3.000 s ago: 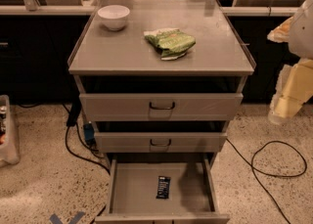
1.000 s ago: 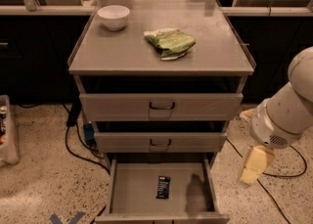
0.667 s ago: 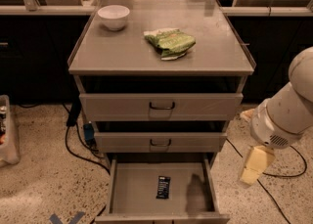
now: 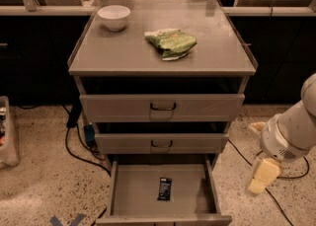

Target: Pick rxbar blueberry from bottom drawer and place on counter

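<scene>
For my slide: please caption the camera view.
The rxbar blueberry lies in open bottom drawer; end effector hovers to its right.

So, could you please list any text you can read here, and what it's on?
On the rxbar blueberry in the bottom drawer: pale lettering, too small to read.
On the green bag on the counter: print unreadable.
On the hand, right of the drawer: none visible.

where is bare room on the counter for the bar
The counter is bare along its front edge, before the white bowl and green bag, and right of the bag. Crowded: back left and middle. The end effector hangs right of the bottom drawer.
</scene>
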`<act>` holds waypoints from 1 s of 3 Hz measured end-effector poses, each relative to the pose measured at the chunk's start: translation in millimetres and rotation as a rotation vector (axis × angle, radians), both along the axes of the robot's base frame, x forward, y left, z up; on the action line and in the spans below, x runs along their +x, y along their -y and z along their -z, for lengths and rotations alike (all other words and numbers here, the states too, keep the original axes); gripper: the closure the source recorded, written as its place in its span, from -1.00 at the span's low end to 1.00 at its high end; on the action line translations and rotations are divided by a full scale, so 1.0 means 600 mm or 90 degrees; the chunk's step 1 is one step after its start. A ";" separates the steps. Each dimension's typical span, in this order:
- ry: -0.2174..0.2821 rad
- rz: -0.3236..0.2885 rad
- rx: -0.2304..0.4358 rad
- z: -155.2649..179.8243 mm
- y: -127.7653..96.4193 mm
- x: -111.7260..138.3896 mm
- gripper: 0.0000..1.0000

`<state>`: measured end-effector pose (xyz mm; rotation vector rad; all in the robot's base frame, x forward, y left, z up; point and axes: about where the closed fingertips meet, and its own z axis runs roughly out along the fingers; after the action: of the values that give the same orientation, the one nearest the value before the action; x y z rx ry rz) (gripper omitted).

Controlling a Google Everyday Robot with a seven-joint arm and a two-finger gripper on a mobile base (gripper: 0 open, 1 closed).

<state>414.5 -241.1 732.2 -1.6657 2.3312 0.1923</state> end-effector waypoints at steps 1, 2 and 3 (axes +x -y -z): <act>-0.004 0.013 0.021 0.092 0.030 0.015 -1.00; -0.006 0.006 0.032 0.176 0.025 0.034 -1.00; -0.011 -0.027 0.063 0.294 -0.048 0.055 -1.00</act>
<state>447.4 -212.5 555.8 -1.6735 2.2609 0.3263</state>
